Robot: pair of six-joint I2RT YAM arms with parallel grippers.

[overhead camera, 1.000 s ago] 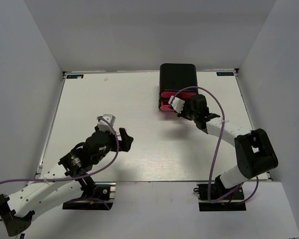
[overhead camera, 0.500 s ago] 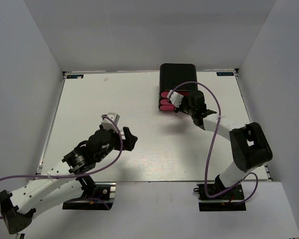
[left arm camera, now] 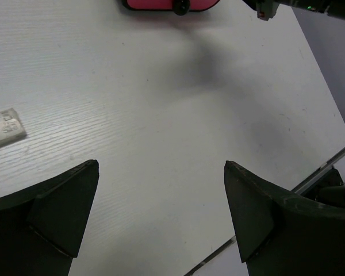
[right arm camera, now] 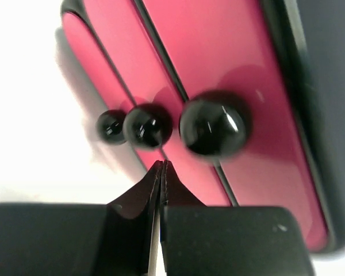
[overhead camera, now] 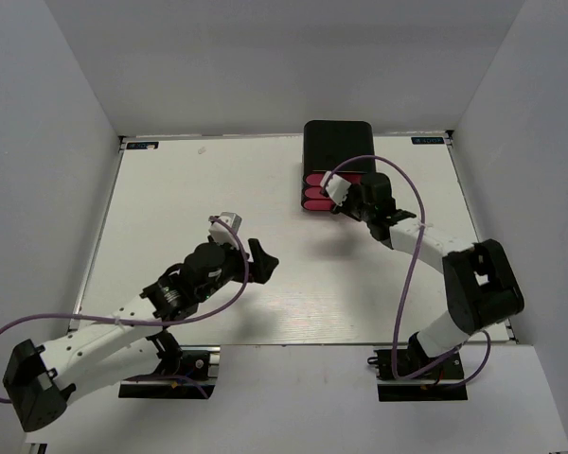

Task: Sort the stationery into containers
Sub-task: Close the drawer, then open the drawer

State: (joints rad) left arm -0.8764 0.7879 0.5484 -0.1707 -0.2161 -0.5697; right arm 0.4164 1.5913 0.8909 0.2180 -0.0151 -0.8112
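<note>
The black cabinet [overhead camera: 339, 149] stands at the back of the table, its pink drawers [overhead camera: 315, 192] facing the arms. In the right wrist view the three pink drawer fronts [right arm camera: 230, 63] and their black knobs [right arm camera: 213, 123] fill the frame. My right gripper [right arm camera: 162, 168] is shut and empty, its tip just below the knobs; in the top view it [overhead camera: 342, 196] sits at the drawer fronts. My left gripper [left arm camera: 161, 210] is open and empty above bare table; in the top view it [overhead camera: 257, 259] is mid-table. A small whitish block [left arm camera: 4, 129] lies to its left. No pens or markers show.
The white table [overhead camera: 170, 208] is walled in by grey panels at the left, back and right. Its near edge [left arm camera: 310, 178] shows at the right of the left wrist view. The bottom drawer and a knob [left arm camera: 180, 7] show at the top of that view.
The left arm has moved a little to the right across the table, gripper still open. The right gripper has stayed at the drawer fronts, and the pink fronts stick out less.
</note>
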